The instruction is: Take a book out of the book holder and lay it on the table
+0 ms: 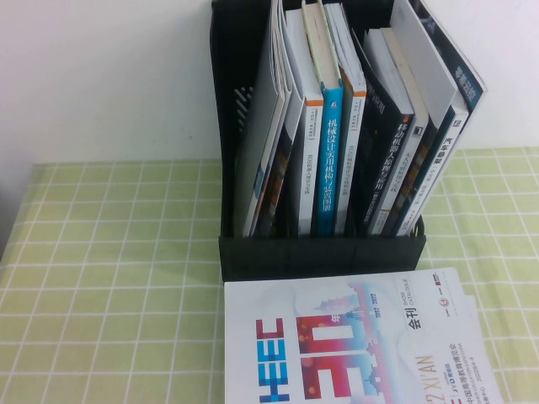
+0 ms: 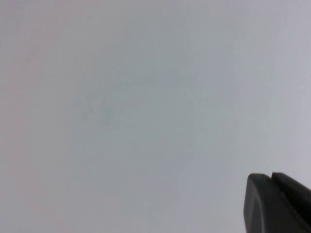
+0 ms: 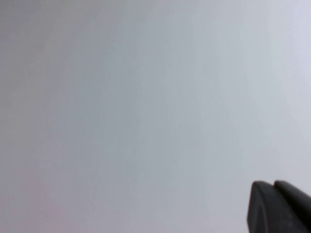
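The black book holder (image 1: 320,252) stands upright at the back middle of the green checked table (image 1: 109,278), packed with upright books. In its leftmost compartment leans the book (image 1: 263,143), a thin magazine with a grey cover and an orange tint low down. Neither arm shows in the high view. In the left wrist view my left gripper (image 2: 270,175) is shut, its dark tips together against a blank pale wall. My right gripper (image 3: 273,184) is likewise shut and empty, facing the same blank surface in the right wrist view.
A white magazine with big blue and red lettering (image 1: 362,345) lies flat on the cloth just in front of the holder. A blue-spined book (image 1: 331,160) stands in the middle compartment. A white wall rises behind the table.
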`<act>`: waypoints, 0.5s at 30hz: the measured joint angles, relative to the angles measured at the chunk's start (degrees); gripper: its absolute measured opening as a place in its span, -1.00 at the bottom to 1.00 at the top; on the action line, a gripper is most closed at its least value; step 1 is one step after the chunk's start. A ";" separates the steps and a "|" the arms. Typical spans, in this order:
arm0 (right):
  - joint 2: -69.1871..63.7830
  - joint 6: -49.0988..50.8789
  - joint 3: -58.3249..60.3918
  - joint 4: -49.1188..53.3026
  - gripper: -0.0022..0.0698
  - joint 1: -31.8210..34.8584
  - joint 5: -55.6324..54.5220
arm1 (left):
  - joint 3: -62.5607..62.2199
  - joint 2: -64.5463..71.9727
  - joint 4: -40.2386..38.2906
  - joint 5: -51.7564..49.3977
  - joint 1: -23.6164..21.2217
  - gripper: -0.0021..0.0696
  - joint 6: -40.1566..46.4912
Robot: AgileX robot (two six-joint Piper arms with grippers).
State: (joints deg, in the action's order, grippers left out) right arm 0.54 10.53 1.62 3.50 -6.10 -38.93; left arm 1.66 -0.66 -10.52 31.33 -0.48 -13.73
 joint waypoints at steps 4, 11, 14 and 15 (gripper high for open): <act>0.00 0.00 0.00 -0.79 -0.95 0.00 -3.38 | 0.00 -0.04 0.36 6.82 0.00 -0.95 -1.21; 0.00 0.23 0.00 -4.99 -0.95 0.00 -8.38 | -1.47 -0.13 3.17 5.97 0.00 -0.95 -5.90; 0.00 1.66 0.00 -7.61 -0.95 0.00 -8.81 | -5.14 -0.13 5.80 1.52 0.00 -0.95 -7.52; 0.00 2.88 0.00 -8.41 -0.95 0.00 -8.97 | -6.61 -0.13 6.25 -0.78 0.00 -0.95 -7.80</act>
State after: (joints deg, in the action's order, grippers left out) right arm 0.54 13.41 1.62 -4.91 -6.10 -47.89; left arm -4.95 -0.79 -4.26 30.55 -0.48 -21.53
